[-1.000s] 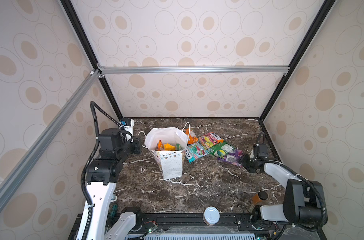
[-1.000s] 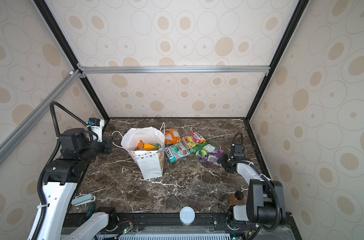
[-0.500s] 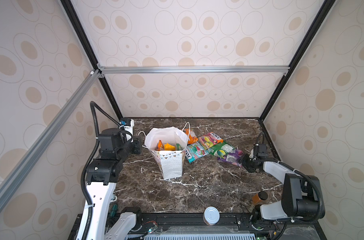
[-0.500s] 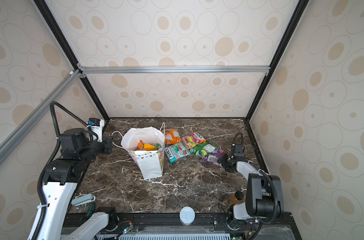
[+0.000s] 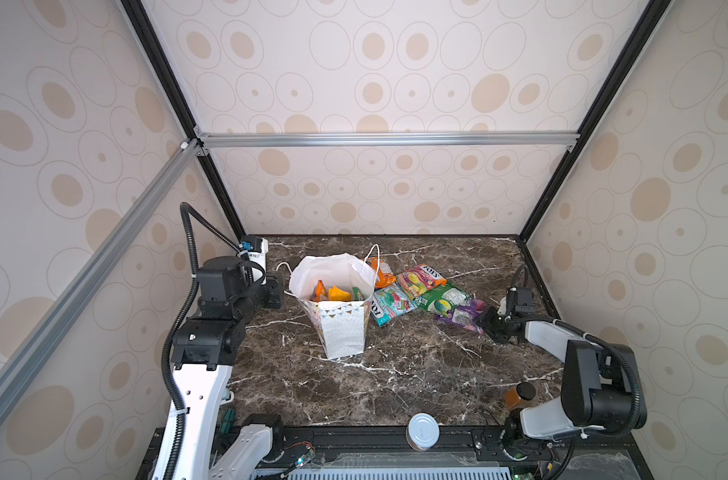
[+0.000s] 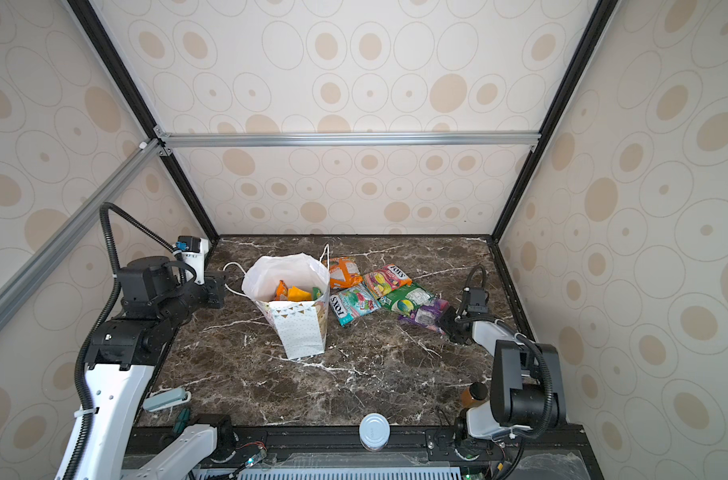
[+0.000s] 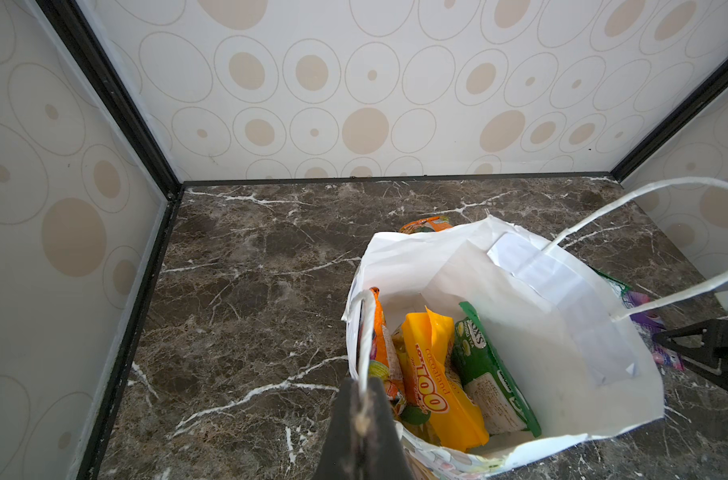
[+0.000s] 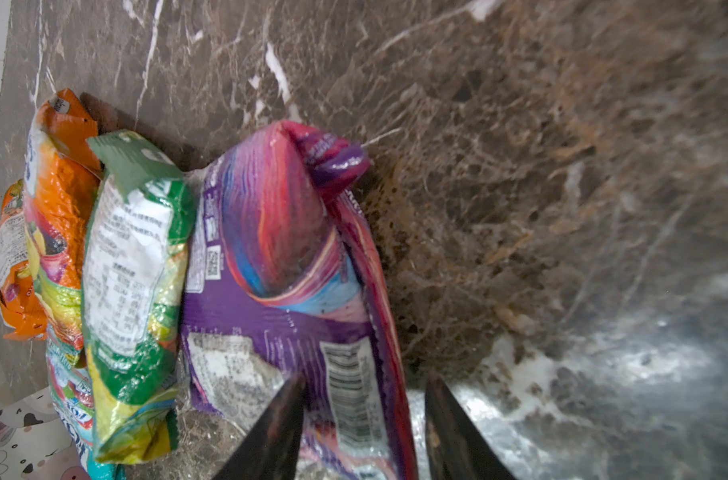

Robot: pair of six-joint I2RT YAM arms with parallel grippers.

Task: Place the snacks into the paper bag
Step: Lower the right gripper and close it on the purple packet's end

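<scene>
The white paper bag (image 5: pixel 341 332) (image 6: pixel 302 332) stands upright left of centre, its mouth open. Orange, yellow and green snacks (image 7: pixel 437 374) stand inside it. My left gripper (image 7: pixel 364 399) is shut on the bag's near cord handle (image 7: pixel 366 332). Right of the bag several snacks lie on the marble: orange (image 5: pixel 383 272), pink (image 5: pixel 420 279), teal (image 5: pixel 391 303), green (image 5: pixel 441 299) (image 8: pixel 129 270) and purple (image 5: pixel 460 313) (image 8: pixel 287 257). My right gripper (image 5: pixel 485 322) (image 8: pixel 366 415) is low on the table with its jaws apart, straddling the purple packet's near end.
A silver-lidded can (image 5: pixel 423 430) sits at the front edge. An amber bottle with a black cap (image 5: pixel 520 395) stands by the right arm's base. A teal tool (image 6: pixel 166 399) lies at the front left. Patterned walls close in on three sides.
The right gripper's jaws have narrowed around the purple packet's end. The left gripper and the bag have not moved.
</scene>
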